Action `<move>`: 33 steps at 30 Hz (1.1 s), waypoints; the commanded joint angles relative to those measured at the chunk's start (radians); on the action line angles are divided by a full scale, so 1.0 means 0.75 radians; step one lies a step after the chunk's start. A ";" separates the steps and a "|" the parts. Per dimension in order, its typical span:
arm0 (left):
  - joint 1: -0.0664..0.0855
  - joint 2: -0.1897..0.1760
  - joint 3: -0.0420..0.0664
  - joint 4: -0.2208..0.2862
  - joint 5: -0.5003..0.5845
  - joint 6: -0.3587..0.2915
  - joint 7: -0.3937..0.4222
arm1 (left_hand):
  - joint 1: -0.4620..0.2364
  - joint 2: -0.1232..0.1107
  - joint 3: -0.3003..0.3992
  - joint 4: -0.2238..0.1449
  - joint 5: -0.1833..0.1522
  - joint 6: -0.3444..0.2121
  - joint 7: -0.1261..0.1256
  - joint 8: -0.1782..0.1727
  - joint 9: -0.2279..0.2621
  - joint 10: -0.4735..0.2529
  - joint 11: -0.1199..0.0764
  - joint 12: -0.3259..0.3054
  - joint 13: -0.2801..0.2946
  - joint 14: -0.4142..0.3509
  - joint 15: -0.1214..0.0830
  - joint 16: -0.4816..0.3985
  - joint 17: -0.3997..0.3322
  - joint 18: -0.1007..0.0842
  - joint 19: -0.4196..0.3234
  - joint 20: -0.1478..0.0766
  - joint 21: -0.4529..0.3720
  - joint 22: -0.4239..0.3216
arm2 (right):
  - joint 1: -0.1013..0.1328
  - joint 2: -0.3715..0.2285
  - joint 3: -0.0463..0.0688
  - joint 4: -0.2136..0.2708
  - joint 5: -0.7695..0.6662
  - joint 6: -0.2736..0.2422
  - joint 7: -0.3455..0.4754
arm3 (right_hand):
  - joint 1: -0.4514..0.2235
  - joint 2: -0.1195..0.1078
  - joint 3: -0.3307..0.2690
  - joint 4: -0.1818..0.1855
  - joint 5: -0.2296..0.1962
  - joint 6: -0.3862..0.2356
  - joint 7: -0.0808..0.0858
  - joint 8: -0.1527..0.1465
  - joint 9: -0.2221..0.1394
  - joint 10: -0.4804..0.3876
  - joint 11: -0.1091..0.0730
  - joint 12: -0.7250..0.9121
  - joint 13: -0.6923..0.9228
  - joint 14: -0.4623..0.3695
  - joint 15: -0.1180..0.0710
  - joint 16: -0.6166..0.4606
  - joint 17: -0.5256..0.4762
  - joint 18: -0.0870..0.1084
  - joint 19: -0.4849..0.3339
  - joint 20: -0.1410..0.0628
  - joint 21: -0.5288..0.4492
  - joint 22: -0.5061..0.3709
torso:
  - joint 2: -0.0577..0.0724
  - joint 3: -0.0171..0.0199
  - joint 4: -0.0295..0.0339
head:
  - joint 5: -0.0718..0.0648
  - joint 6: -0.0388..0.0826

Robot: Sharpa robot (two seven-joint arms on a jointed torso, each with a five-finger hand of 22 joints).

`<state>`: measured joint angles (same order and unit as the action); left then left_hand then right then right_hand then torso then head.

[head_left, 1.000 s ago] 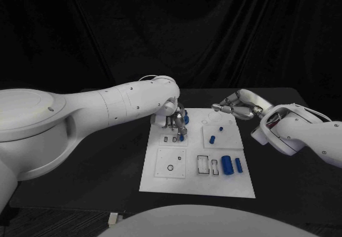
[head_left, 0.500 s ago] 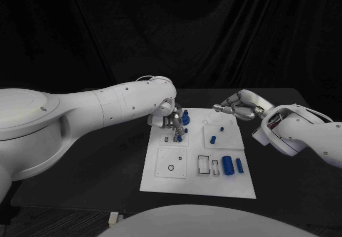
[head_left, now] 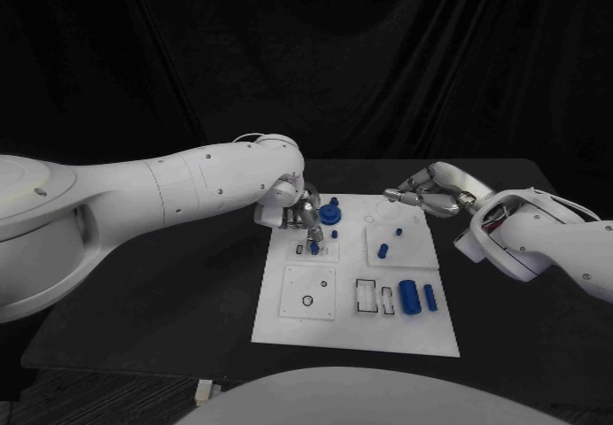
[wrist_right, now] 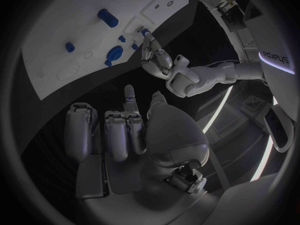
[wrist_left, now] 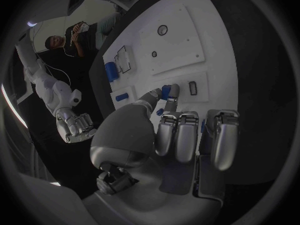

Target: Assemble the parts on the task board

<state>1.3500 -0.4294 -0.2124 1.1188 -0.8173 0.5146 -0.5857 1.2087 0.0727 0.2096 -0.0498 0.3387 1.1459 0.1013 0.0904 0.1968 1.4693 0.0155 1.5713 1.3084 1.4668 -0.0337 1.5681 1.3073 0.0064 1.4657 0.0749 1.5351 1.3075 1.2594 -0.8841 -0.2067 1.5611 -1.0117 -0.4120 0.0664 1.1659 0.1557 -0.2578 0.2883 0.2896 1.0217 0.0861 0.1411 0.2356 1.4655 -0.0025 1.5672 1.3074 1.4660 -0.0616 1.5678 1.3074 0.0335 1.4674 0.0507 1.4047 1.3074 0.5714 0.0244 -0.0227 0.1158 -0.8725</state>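
Pinching a small blue part (wrist_left: 165, 91), the left hand (head_left: 297, 212) is over the task board (head_left: 291, 329); right hand (head_left: 422, 193) curled, holding nothing.

The left arm reaches in from the side, its left hand (head_left: 297, 212) turned downward with three fingers (wrist_left: 170, 92) curled in (thumb and one finger pinched close together at the tips). The right arm bends at the elbow, and the right hand (head_left: 422, 192) hovers with its fingers (wrist_right: 128, 96) loosely curled, holding nothing.
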 commanded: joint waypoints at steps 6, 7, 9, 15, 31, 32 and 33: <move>0.019 -0.057 0.001 0.077 -0.048 -0.094 0.009 | -0.030 0.000 0.216 -0.198 0.000 0.024 -0.024 0.007 0.005 0.135 -0.005 -0.001 0.350 0.139 -0.007 0.004 0.351 0.013 0.075 -0.001 -0.006 0.280 | -0.010 -0.002 0.001 -0.004 -0.001 0.014 -0.018 | 0.018 0.004 -0.012 0.000 0.001 -0.008 0.003 -0.007 -0.003 0.140 0.008 0.005 0.351 0.140 0.010 0.004 0.351 0.016 -0.004 0.010 -0.008 0.271 | 0.000 0.0002 -0.0008 | 0.008 0.000; 0.020 -0.063 0.001 0.084 -0.056 -0.102 0.008 | -0.030 0.000 0.216 -0.198 0.000 0.024 -0.024 0.007 0.005 0.135 -0.005 -0.001 0.350 0.139 -0.007 0.004 0.351 0.013 0.075 -0.001 -0.006 0.280 | -0.012 -0.002 0.001 -0.004 -0.001 0.015 -0.018 | 0.018 0.004 -0.012 0.000 0.001 -0.008 0.003 -0.007 -0.003 0.140 0.008 0.005 0.351 0.140 0.010 0.004 0.351 0.016 -0.004 0.010 -0.008 0.271 | 0.000 0.0002 -0.0003 | 0.007 0.000; 0.021 -0.072 0.001 0.095 -0.067 -0.114 0.007 | -0.034 0.002 0.222 -0.198 0.000 0.025 -0.024 0.008 0.007 0.135 -0.006 -0.001 0.350 0.139 -0.008 0.004 0.351 0.013 0.076 -0.001 -0.005 0.281 | -0.015 -0.002 0.001 -0.005 -0.001 0.017 -0.019 | 0.018 0.004 -0.012 0.000 0.001 -0.008 0.003 -0.007 -0.003 0.140 0.008 0.005 0.351 0.140 0.010 0.004 0.351 0.016 -0.004 0.010 -0.008 0.271 | 0.000 0.0000 -0.0004 | 0.007 0.000; 0.022 -0.085 0.001 0.116 -0.083 -0.137 0.002 | -0.046 0.003 0.229 -0.196 -0.005 0.026 -0.025 0.011 0.010 0.135 -0.008 -0.001 0.350 0.139 -0.010 0.004 0.351 0.013 0.075 -0.003 -0.006 0.280 | -0.027 -0.005 0.001 -0.008 -0.001 0.022 -0.021 | 0.021 0.004 -0.014 0.001 0.001 -0.010 0.004 -0.008 -0.003 0.140 0.008 0.005 0.351 0.140 0.011 0.004 0.351 0.016 -0.006 0.011 -0.011 0.270 | 0.000 0.0003 -0.0004 | 0.008 0.000; 0.004 -0.086 0.000 0.129 -0.140 -0.200 0.000 | -0.073 0.009 0.248 -0.189 -0.006 0.020 -0.027 0.011 0.015 0.135 -0.011 -0.001 0.350 0.139 -0.013 0.004 0.351 0.014 0.076 -0.007 -0.007 0.280 | -0.035 -0.009 0.001 -0.009 -0.001 0.021 -0.019 | 0.031 0.003 -0.023 0.001 -0.001 -0.012 0.004 -0.010 -0.004 0.140 0.008 0.005 0.351 0.140 0.011 0.004 0.351 0.022 -0.020 0.012 -0.032 0.263 | 0.001 0.0013 -0.0029 | 0.010 0.000; 0.004 -0.086 0.000 0.128 -0.141 -0.200 -0.001 | -0.074 0.009 0.248 -0.189 -0.006 0.020 -0.027 0.011 0.015 0.135 -0.011 -0.001 0.350 0.139 -0.013 0.004 0.351 0.014 0.076 -0.007 -0.007 0.280 | -0.035 -0.008 0.001 -0.009 -0.001 0.021 -0.019 | 0.032 0.004 -0.023 0.002 -0.001 -0.013 0.004 -0.010 -0.004 0.140 0.008 0.005 0.351 0.140 0.011 0.004 0.351 0.022 -0.022 0.012 -0.035 0.262 | 0.001 0.0009 -0.0022 | 0.011 0.000; 0.003 -0.085 0.000 0.127 -0.142 -0.200 -0.001 | -0.077 0.008 0.249 -0.188 -0.007 0.020 -0.027 0.011 0.016 0.135 -0.011 -0.001 0.350 0.139 -0.013 0.004 0.351 0.013 0.076 -0.007 -0.007 0.280 | -0.036 -0.007 0.001 -0.010 -0.001 0.021 -0.019 | 0.032 0.004 -0.023 0.002 -0.001 -0.013 0.004 -0.010 -0.004 0.140 0.008 0.005 0.351 0.140 0.011 0.004 0.351 0.022 -0.022 0.012 -0.035 0.262 | 0.001 0.0006 -0.0016 | 0.011 0.000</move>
<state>1.3536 -0.4949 -0.2138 1.2125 -0.9061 0.3880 -0.5892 1.1534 0.0703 0.2772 -0.0788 0.3356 1.1459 0.1012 0.0948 0.2076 1.4663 0.0127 1.5713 1.3083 1.4630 -0.0373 1.5681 1.3081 0.0064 1.4657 0.0748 1.5352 1.3074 1.2354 -0.8898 -0.2065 1.5540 -1.0117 -0.4026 0.0641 1.1804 0.1620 -0.2689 0.2882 0.2896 1.0180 0.0898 0.1372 0.2337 1.4654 -0.0026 1.5674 1.3080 1.4659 -0.0615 1.5678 1.3073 0.0395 1.4572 0.0622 1.3814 1.3080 0.5720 0.0245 -0.0235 0.1233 -0.8725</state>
